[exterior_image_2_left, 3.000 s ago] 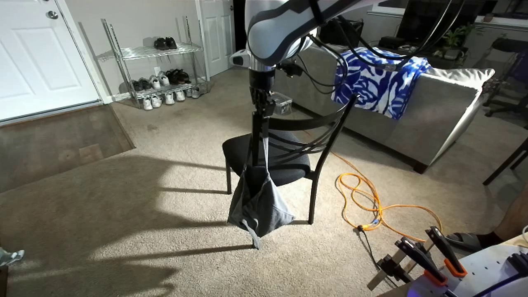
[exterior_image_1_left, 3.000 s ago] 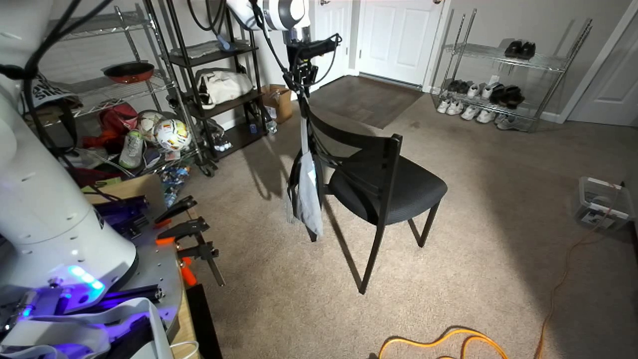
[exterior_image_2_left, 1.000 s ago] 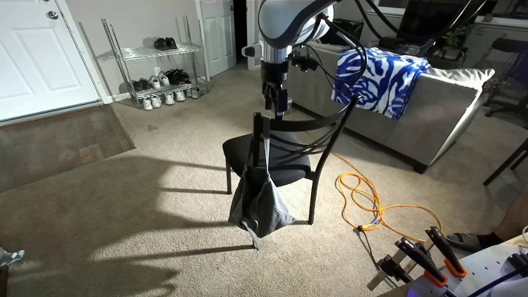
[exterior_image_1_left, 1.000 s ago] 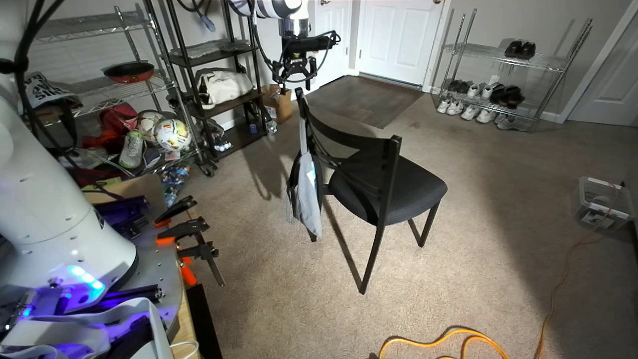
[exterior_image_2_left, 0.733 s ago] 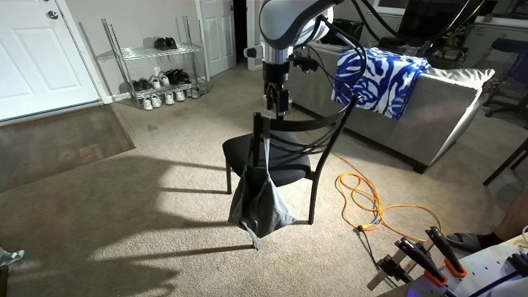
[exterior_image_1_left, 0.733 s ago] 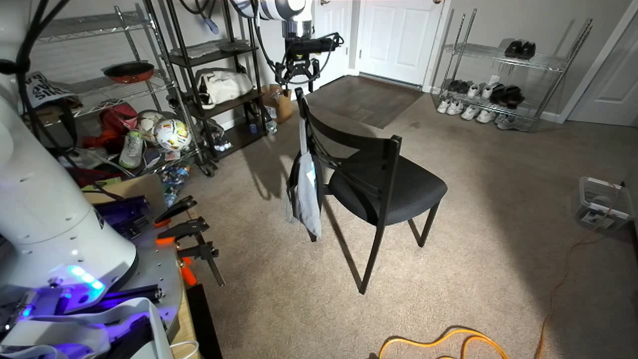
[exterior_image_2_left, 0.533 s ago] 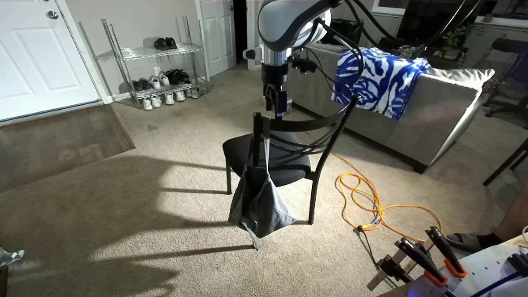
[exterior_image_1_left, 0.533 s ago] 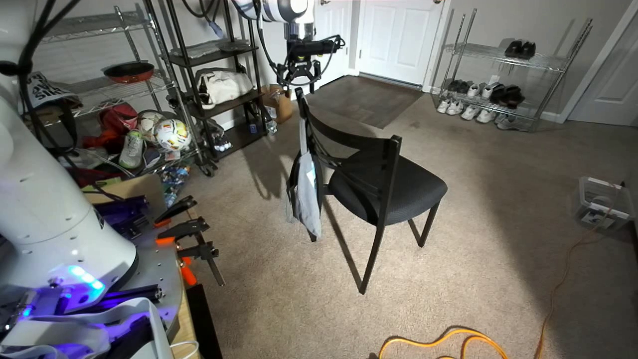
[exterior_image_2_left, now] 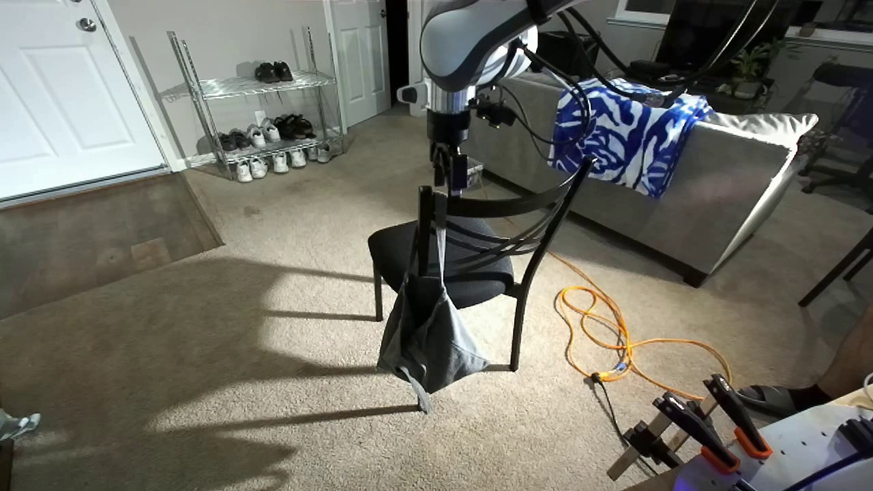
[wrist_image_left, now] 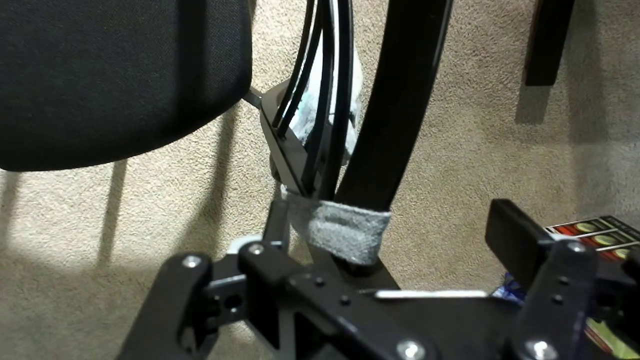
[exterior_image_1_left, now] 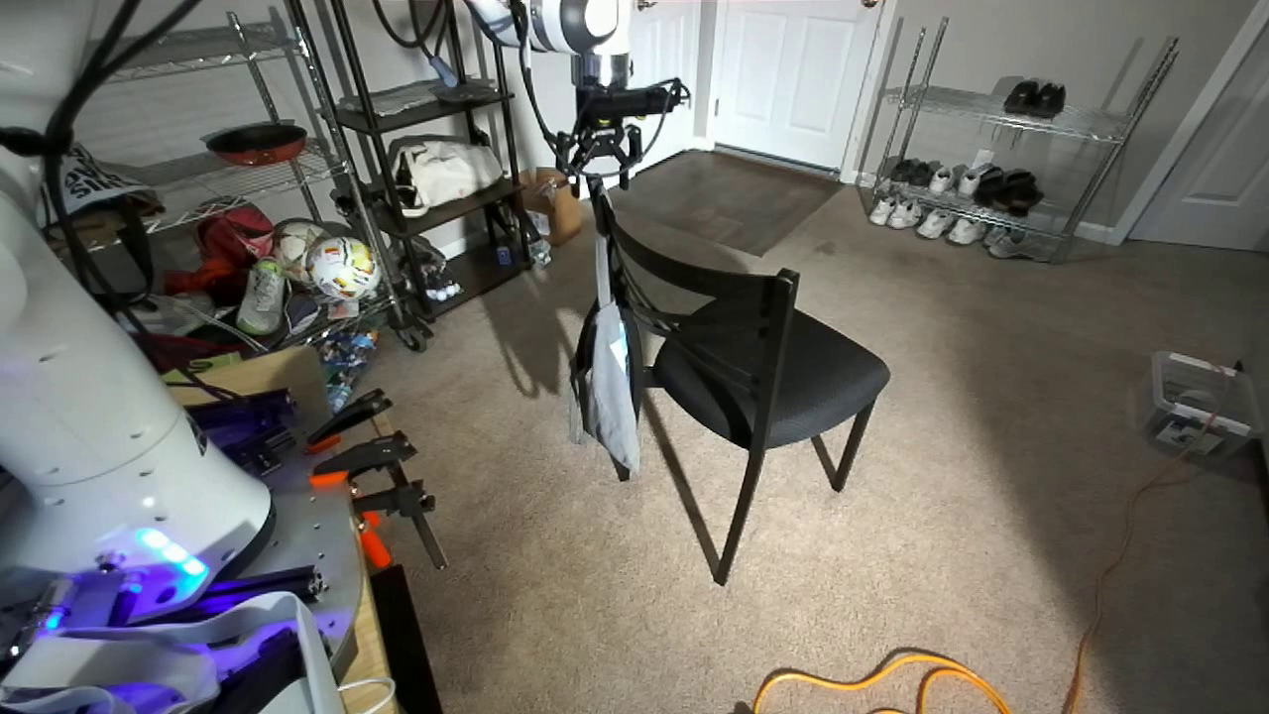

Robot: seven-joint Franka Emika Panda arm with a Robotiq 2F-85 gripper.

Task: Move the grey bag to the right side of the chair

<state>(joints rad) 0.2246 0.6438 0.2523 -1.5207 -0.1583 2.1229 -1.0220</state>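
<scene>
My claw (wrist_image_left: 390, 215) hangs over one end of the back of the chair (exterior_image_1_left: 793, 377), its fingers (wrist_image_left: 512, 230) spread wide. Seen from my wrist, the backrest (wrist_image_left: 400, 100) runs into the gap between them, and the handle (wrist_image_left: 345, 230) of the grey bag (exterior_image_2_left: 447, 341) is looped around its end, closer to the finger on that picture's left than to the other. Whether that finger touches the cloth or the frame, I cannot tell. In both exterior views the bag hangs by this handle at the picture-left end of the backrest, its body low by the chair's legs; in an exterior view a loose strap (exterior_image_2_left: 419, 392) dangles from it, close to the foot of one leg. The chair stands upright on the carpet (exterior_image_1_left: 555, 615). An orange cord (exterior_image_1_left: 917, 657) lies on the carpet in both exterior views, apart from the chair. Clamps (exterior_image_1_left: 367, 454) sit at the edge of my table (exterior_image_1_left: 372, 654), and farther off I see a rack (exterior_image_2_left: 232, 86) with shoes (exterior_image_2_left: 274, 71) on its shelves, a blue and white blanket (exterior_image_2_left: 627, 136) draped over a couch (exterior_image_2_left: 655, 232), and a ball (exterior_image_1_left: 343, 268) low on some metal shelves (exterior_image_1_left: 213, 45), with a frying pan (exterior_image_1_left: 256, 146) above it.
</scene>
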